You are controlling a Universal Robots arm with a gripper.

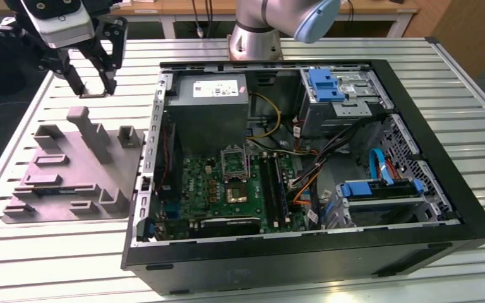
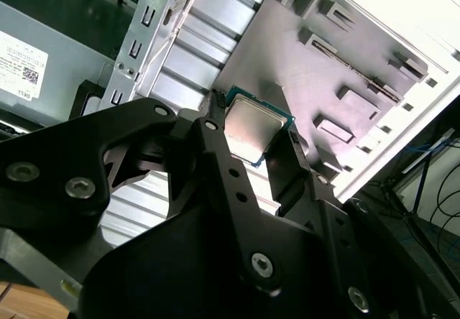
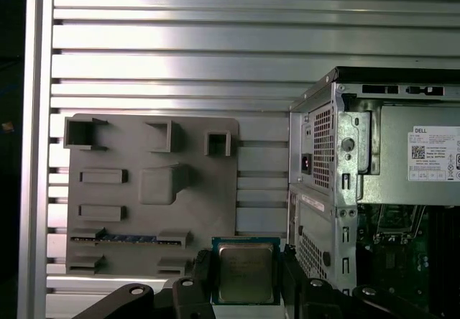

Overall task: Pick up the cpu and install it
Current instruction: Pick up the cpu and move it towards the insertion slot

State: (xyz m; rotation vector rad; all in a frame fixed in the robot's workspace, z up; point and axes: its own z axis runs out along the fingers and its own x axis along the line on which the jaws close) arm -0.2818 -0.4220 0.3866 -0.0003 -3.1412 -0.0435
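Pincer pinching the cpu by two opposite edges, the metal top visible in both wrist views. In the exterior view it hangs above the slatted table, near the grey fixture plate and well apart from the green motherboard inside the open computer case. Pick-up judged complete; installation not yet done.

Beside the end effector, bare worktop lies free between fixture and case; power supply and cables hem the socket.
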